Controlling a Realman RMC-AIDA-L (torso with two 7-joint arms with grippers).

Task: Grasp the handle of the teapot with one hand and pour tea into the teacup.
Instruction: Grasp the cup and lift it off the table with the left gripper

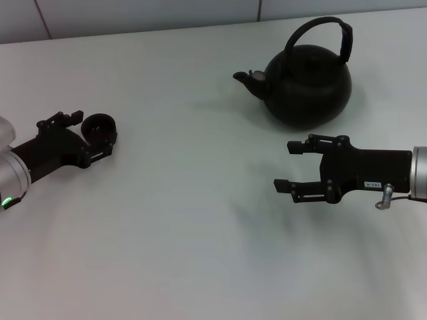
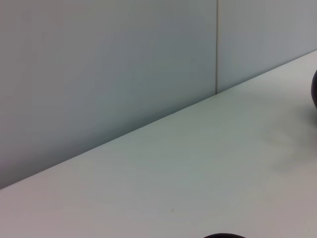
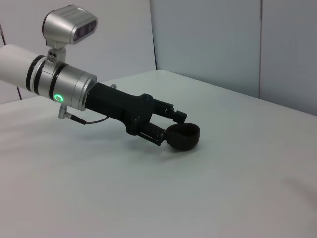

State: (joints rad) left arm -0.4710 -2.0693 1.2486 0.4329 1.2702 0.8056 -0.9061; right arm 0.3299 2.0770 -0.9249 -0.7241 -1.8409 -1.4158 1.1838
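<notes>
Progress: early, nothing poured | left gripper [image 1: 100, 137] at 9 o'clock clasps our teacup [image 1: 99, 125] | right gripper [image 1: 288, 165] spread, empty, below teapot [image 1: 308, 85] at 1 o'clock | handle [image 1: 322, 35] ungrasped

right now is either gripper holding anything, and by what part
The left gripper holds the teacup, jaws closed across its rim and wall. The right gripper is open and empty, short of the teapot.
</notes>
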